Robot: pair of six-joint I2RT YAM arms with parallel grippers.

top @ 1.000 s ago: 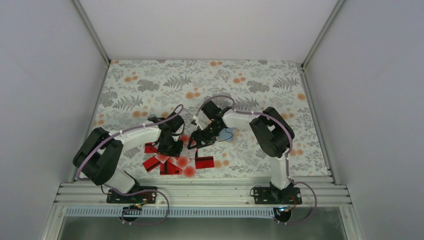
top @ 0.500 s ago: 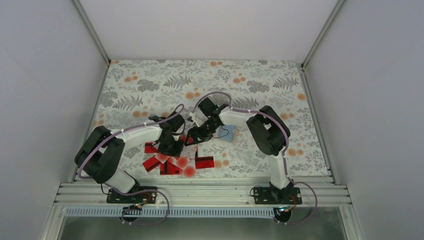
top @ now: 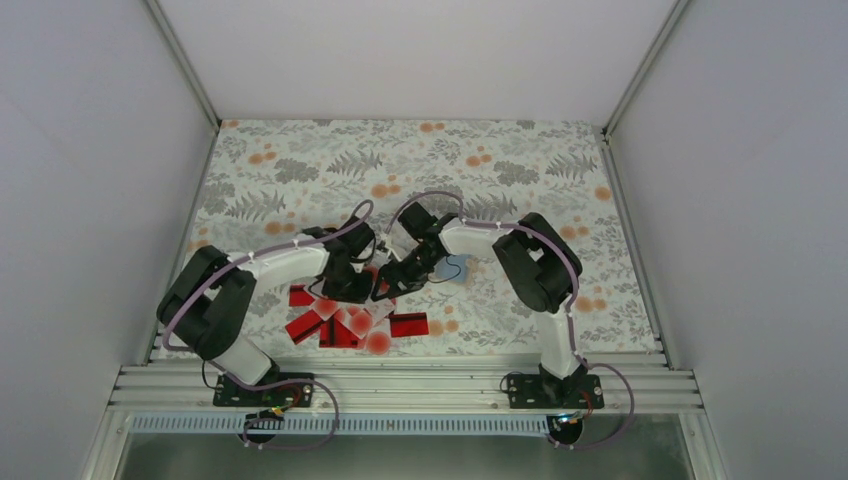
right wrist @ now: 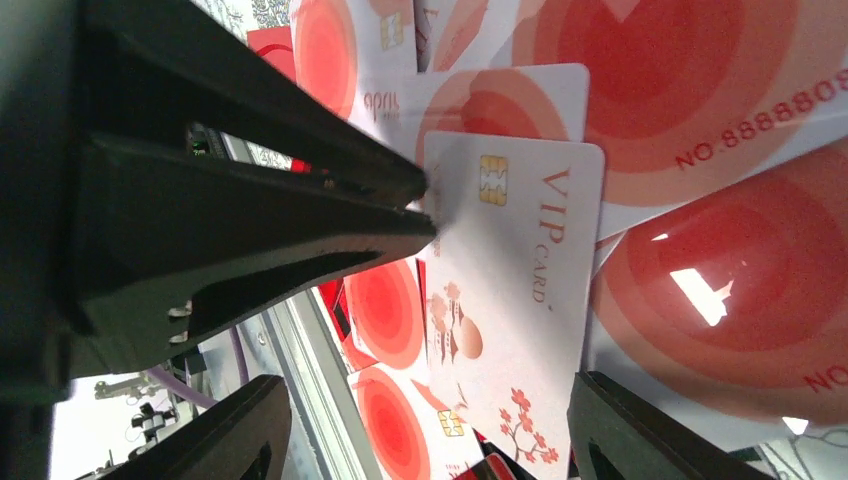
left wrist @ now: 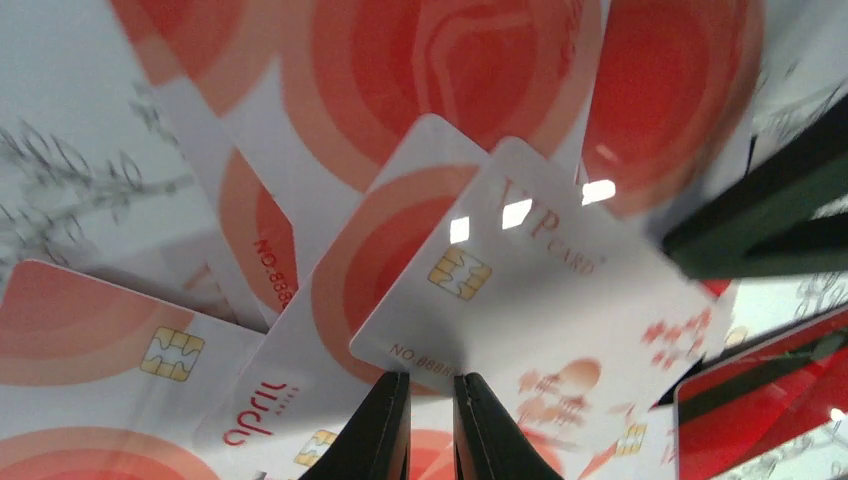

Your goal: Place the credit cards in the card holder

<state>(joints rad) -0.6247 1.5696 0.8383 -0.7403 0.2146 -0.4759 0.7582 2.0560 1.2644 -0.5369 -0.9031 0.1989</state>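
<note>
Now your left gripper (left wrist: 432, 385) is nearly closed, its fingertips at the edge of a white VIP card with a gold chip (left wrist: 560, 310) over the loose red-and-white credit cards (top: 345, 325) by the worktop's (top: 300, 160) near edge. Your right gripper (right wrist: 430, 385) gapes wide, holding nothing, with that card's end between its fingers. The flat blue-grey card holder (top: 452, 268) lies just right of both grippers, while the side walls (top: 100, 200) stand well apart.
</note>
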